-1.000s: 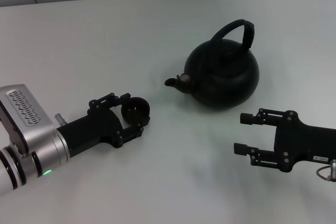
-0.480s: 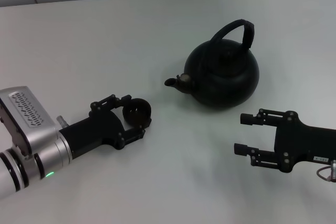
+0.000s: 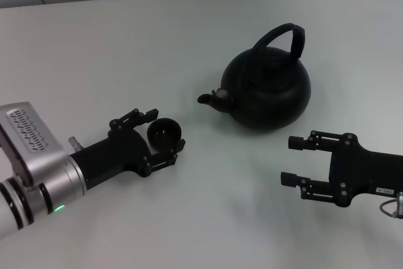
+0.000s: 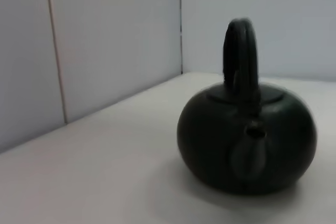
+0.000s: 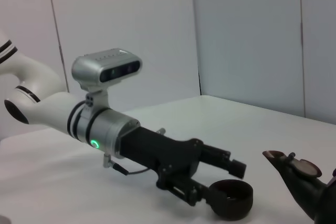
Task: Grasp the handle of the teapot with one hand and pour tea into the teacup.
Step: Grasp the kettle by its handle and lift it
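Sitting on the white table (image 3: 126,42), toward its far right part, the teapot (image 3: 267,92) is standing upright with its handle (image 3: 283,37) arching over the lid and its spout (image 3: 213,98) pointing toward the table's left side. In the left wrist view the teapot (image 4: 247,145) is facing the camera spout-first, the handle (image 4: 240,56) rising as a thick dark band above it, with pale wall panels (image 4: 105,40) standing behind the table's far edge.

The teacup (image 3: 164,132) is resting upright on the tabletop, left of the teapot and a little nearer the front edge, clearly apart from the spout. The left gripper (image 3: 157,138) is lying low over the table, reaching in from the front left corner, its fingers spread wide on either side of the teacup; one finger (image 3: 135,118) is passing the cup's far side and the other is lying by its near side, neither visibly pressing on it. The right wrist view is showing the same thing side-on: the left gripper (image 5: 231,182) is straddling the teacup (image 5: 230,199), which is sitting flat on the table, with the spout (image 5: 291,166) near it.

The right gripper (image 3: 296,162) is hovering near the front right corner, in front of the teapot and apart from it, its two fingers held wide and holding nothing
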Controlling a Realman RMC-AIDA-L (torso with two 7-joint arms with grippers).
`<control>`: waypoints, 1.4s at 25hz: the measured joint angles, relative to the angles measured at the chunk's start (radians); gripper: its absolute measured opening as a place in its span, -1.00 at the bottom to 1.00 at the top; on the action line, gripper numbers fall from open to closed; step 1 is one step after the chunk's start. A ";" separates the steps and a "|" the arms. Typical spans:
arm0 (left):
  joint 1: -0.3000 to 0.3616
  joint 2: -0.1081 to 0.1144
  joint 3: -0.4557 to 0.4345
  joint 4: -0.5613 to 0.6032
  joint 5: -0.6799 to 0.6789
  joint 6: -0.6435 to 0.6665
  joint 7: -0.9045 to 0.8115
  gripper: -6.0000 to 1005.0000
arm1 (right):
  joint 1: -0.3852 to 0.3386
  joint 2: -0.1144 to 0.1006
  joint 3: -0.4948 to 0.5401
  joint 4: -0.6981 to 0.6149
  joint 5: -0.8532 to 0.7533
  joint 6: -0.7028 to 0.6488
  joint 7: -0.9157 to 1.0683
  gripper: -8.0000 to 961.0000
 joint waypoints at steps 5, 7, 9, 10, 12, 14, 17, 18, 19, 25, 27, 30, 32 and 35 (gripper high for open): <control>0.076 0.015 -0.005 0.106 0.000 0.233 -0.037 0.61 | 0.001 -0.001 0.000 -0.002 0.000 0.000 0.003 0.39; 0.108 0.016 -0.006 0.158 -0.001 0.300 -0.064 0.61 | 0.002 -0.001 0.000 -0.004 0.000 0.000 0.005 0.39; 0.158 0.017 -0.005 0.243 -0.001 0.386 -0.119 0.61 | 0.004 -0.001 0.000 -0.006 0.000 0.000 0.005 0.39; 0.211 0.020 -0.001 0.327 0.001 0.471 -0.181 0.61 | 0.006 -0.001 0.001 -0.008 0.000 0.002 0.005 0.39; 0.242 0.022 0.003 0.366 0.003 0.512 -0.208 0.61 | 0.007 -0.001 0.001 -0.007 0.000 0.005 0.004 0.39; 0.293 0.024 0.004 0.418 0.003 0.561 -0.241 0.61 | 0.010 -0.001 0.001 -0.003 0.000 0.009 0.003 0.39; 0.335 0.025 0.001 0.461 0.002 0.582 -0.263 0.61 | 0.011 -0.001 0.002 0.000 0.007 0.011 0.002 0.39; 0.338 0.026 0.003 0.465 0.003 0.584 -0.266 0.61 | 0.011 0.000 0.002 0.000 0.012 0.011 0.002 0.39; 0.338 0.026 0.003 0.465 0.003 0.584 -0.266 0.61 | 0.012 0.000 0.002 0.000 0.015 0.011 0.002 0.39; 0.341 0.034 0.023 0.483 0.027 0.569 -0.271 0.61 | 0.019 0.003 0.001 0.007 0.021 0.011 0.001 0.39; 0.349 0.033 0.029 0.498 0.067 0.516 -0.262 0.61 | 0.020 0.003 0.001 0.010 0.022 0.011 0.001 0.39; 0.359 0.033 0.026 0.499 0.102 0.452 -0.237 0.61 | 0.020 0.003 0.002 0.015 0.023 0.012 0.001 0.39; 0.361 0.035 0.029 0.498 0.105 0.451 -0.227 0.61 | 0.020 0.003 0.002 0.016 0.023 0.012 0.000 0.39; 0.361 0.035 0.034 0.501 0.110 0.451 -0.227 0.61 | 0.020 0.003 0.002 0.017 0.023 0.012 0.000 0.39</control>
